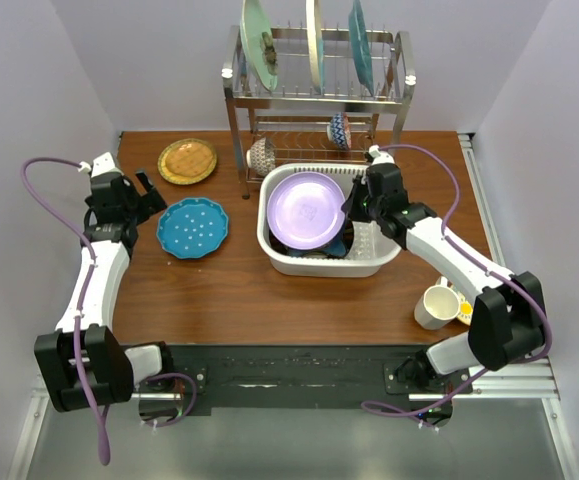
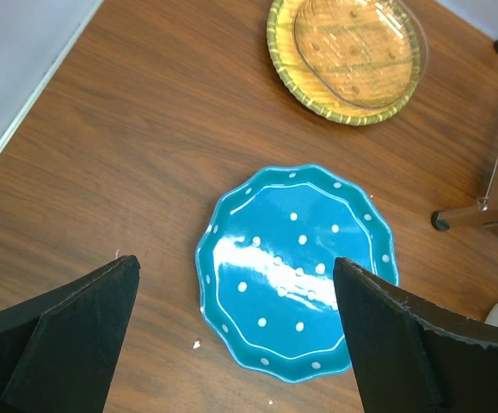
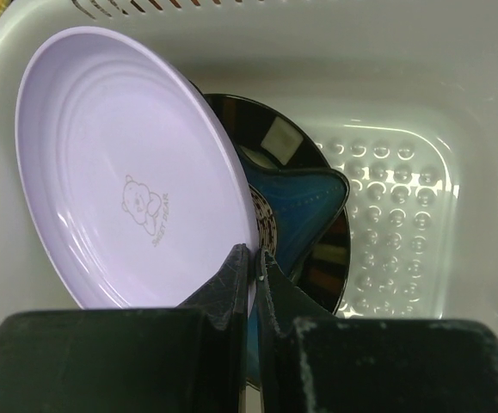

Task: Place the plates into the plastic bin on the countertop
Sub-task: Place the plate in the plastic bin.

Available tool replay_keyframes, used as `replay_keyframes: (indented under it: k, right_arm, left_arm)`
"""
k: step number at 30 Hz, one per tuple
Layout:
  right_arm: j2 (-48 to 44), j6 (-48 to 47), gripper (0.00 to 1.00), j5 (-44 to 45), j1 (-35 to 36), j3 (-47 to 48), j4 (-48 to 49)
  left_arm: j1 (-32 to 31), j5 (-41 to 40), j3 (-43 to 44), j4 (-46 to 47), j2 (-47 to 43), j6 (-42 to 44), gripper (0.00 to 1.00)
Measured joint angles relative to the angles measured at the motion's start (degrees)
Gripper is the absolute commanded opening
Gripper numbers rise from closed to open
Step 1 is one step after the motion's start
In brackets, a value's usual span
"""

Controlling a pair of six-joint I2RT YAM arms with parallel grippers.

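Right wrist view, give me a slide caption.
Right gripper pinching the lavender plate, tilted inside the bin.

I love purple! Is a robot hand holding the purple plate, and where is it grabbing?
Yes. The right gripper pinches the lavender plate by its rim, inside the plastic bin. The left gripper is open, holding nothing.

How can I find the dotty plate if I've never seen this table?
Find the white bin in the middle of the countertop. Two plates lie flat on the wood to its left, and the dotty plate is the nearer one. It is bright blue with white dots and a wavy edge, unlike the amber plate behind it.
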Motion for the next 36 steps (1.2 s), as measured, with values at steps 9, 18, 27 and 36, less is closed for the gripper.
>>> replay_keyframes:
  k: [9,18,27,36]
  right_arm:
    - [0.0,-0.3,0.0,-0.2,0.0,-0.9,-0.1]
    - [0.3,-0.4,0.0,-0.3,-0.1,-1.9,-0.1]
    - [4.3,-1.5,0.04,-0.9,-0.6,-1.5,-1.7]
    - [4.5,-2.8,0.47,-1.9,-1.2,-1.8,-3.1]
  left_arm:
    - [0.0,1.3,0.0,-0.5,2.1,0.0,1.0]
    - [0.0,3.0,0.1,-0.7,4.3,0.1,1.0]
    - [0.0,5.4,0.9,-0.8,6.3,0.7,1.0]
    - [0.0,7.3,1.7,-1.0,7.6,1.1,1.0]
